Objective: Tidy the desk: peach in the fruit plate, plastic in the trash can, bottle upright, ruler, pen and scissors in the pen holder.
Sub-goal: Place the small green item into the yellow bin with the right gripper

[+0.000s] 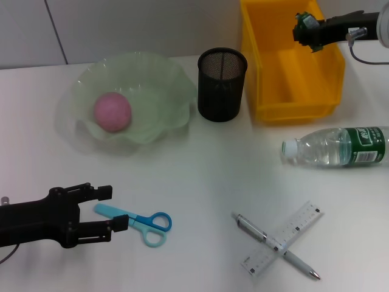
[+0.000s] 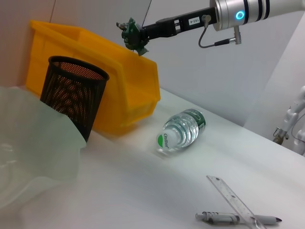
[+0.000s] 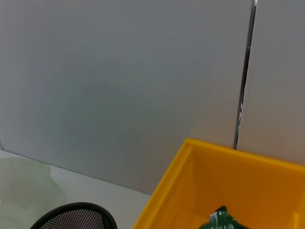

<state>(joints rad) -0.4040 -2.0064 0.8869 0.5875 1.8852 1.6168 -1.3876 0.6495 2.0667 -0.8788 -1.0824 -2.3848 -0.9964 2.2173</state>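
A pink peach [image 1: 112,112] lies in the pale green fruit plate [image 1: 159,74]. My right gripper [image 1: 309,34] is opening to release a crumpled green plastic [image 1: 302,23] above the yellow trash can [image 1: 292,67]; the plastic [image 3: 220,222] also shows over the bin in the right wrist view. The bottle [image 1: 337,146] lies on its side at the right. A ruler [image 1: 293,230] and pen [image 1: 252,228] lie crossed at the front. My left gripper [image 1: 115,208] is open at the front left, its fingers above the blue scissors' [image 1: 138,221] blade end.
The black mesh pen holder [image 1: 222,85] stands between the plate and the trash can. In the left wrist view the bottle [image 2: 181,131] lies to the right of the pen holder [image 2: 71,95], with the ruler [image 2: 233,195] and pen [image 2: 228,218] nearer.
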